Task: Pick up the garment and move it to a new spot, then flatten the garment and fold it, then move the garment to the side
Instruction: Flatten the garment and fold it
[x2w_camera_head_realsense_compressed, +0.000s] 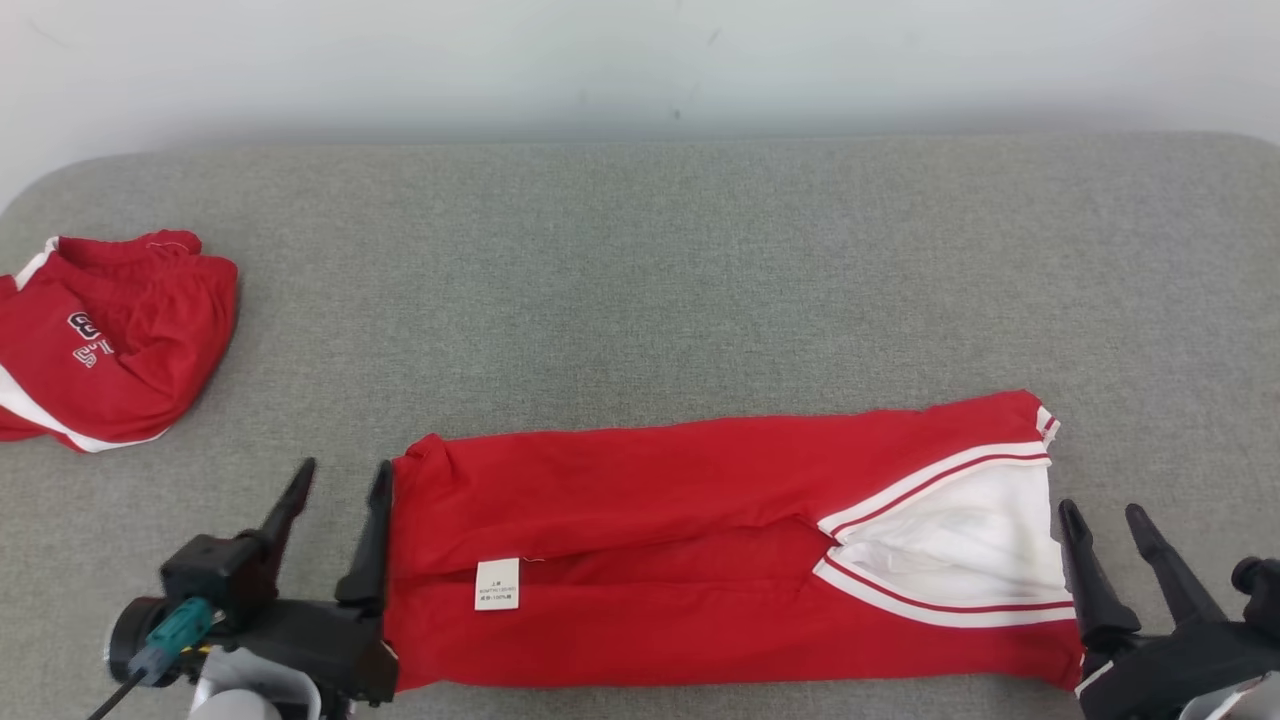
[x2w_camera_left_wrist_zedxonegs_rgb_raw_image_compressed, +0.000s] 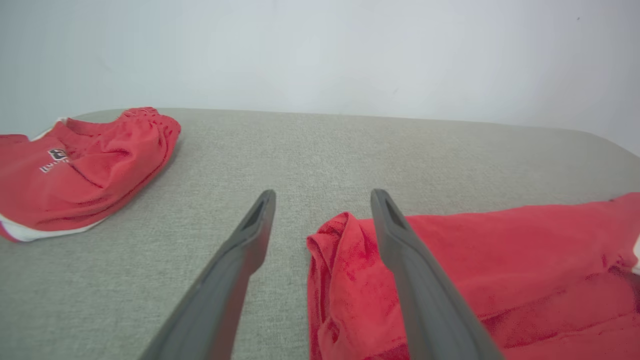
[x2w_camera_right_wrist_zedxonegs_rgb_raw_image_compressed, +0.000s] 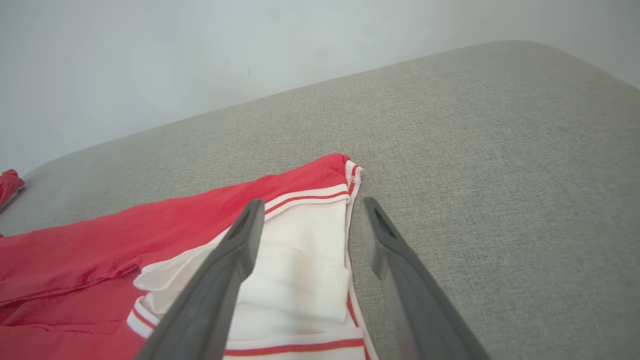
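Flanking the garment (x2w_camera_head_realsense_compressed: 650, 560) at its short ends, left claw (x2w_camera_head_realsense_compressed: 344, 467) and right claw (x2w_camera_head_realsense_compressed: 1101, 508) both stand spread wide, gripping nothing. The garment lies on the near part of the desk (x2w_camera_head_realsense_compressed: 700, 280) as a long red band, label up, white-trimmed end by the right claw. Judged: lengthwise fold made, crosswise fold next. That calls for pinching one end's corners and carrying them over. Well beyond its left end: second red garment (x2w_camera_head_realsense_compressed: 110, 340), bunched.

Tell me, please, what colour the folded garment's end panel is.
White panel, red-striped edges; right wrist view.
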